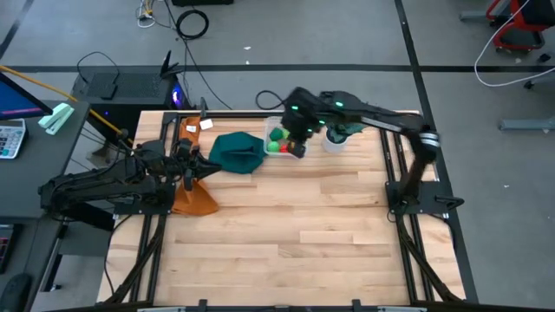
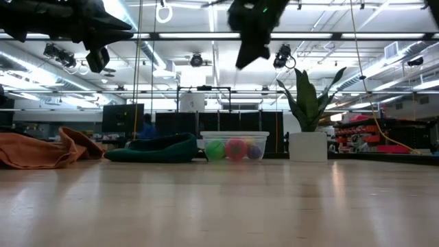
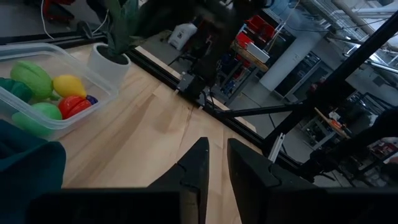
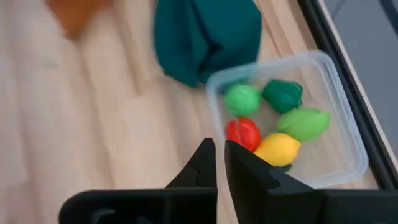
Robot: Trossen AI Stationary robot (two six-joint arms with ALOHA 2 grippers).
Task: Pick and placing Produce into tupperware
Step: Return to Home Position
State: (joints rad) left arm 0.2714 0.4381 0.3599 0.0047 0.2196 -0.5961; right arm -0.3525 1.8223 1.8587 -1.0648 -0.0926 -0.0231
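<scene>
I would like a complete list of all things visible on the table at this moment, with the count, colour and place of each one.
table: one, light wood, under everything
tupperware: one, clear, far side of the table
red produce: one, red, in the tupperware
yellow produce: one, yellow, in the tupperware
green produce: three, bright, dark and light green, in the tupperware
purple produce: one, purple, in the tupperware, mostly hidden
teal cloth: one, teal, left of the tupperware
orange cloth: one, orange, at the table's left edge
plant: one, green, in a white pot, right of the tupperware
left gripper: one, dark, near the orange cloth
right gripper: one, dark, above the tupperware
</scene>
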